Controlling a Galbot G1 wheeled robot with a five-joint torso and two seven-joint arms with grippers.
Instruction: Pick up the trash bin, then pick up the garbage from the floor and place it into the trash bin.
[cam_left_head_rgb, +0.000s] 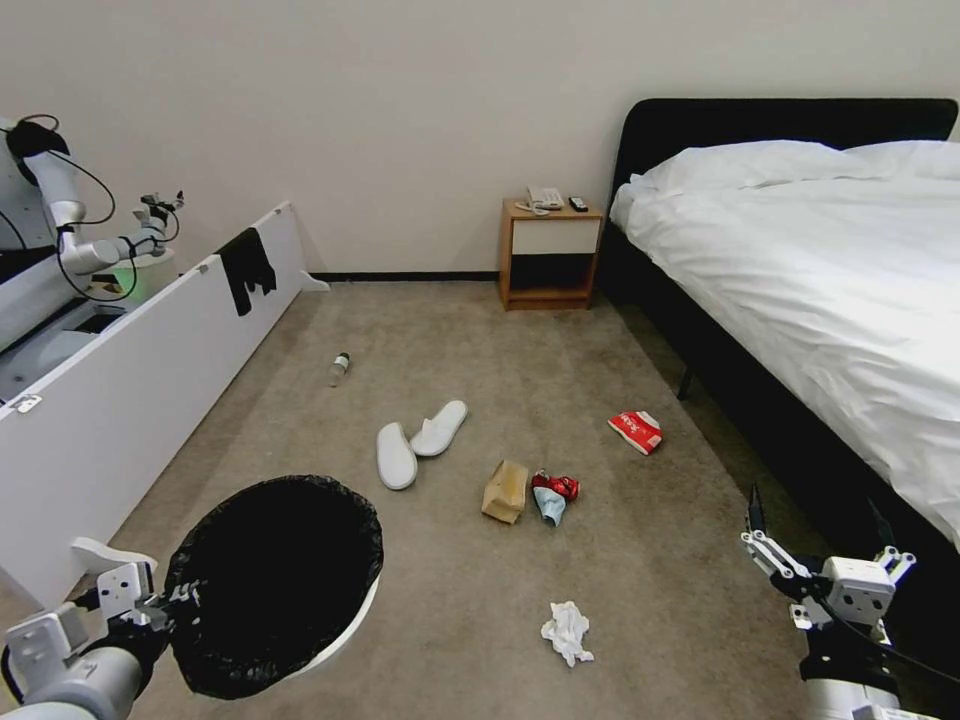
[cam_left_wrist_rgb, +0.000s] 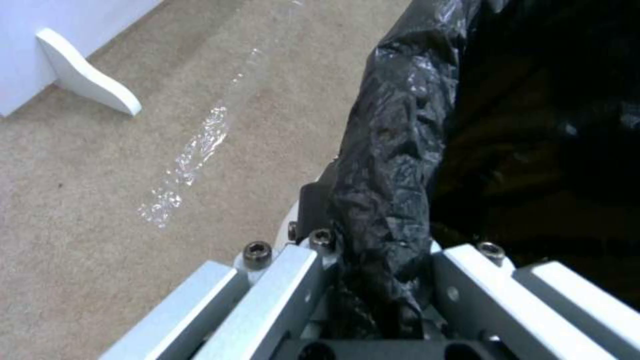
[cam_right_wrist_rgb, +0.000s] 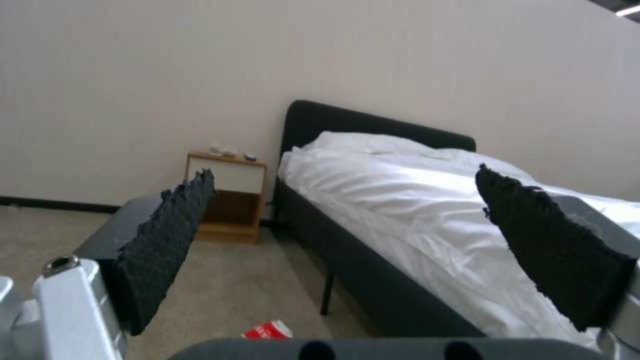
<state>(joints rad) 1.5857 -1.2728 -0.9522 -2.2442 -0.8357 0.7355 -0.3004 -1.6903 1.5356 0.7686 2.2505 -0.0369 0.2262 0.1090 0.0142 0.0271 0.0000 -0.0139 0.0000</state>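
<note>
Flanking the carpet, the bed (cam_left_head_rgb: 800, 270) leaves open floor around the litter. Left of the bed, the trash bin (cam_left_head_rgb: 275, 580) hangs tilted, its bag-lined rim clenched in the left tool (cam_left_wrist_rgb: 373, 280). Slippers (cam_left_head_rgb: 415, 440), paper bag (cam_left_head_rgb: 505, 490) and tissue (cam_left_head_rgb: 567, 630) lie between bin and bed. Beside the bed's edge, the right tool (cam_right_wrist_rgb: 353, 245) gapes, released.
</note>
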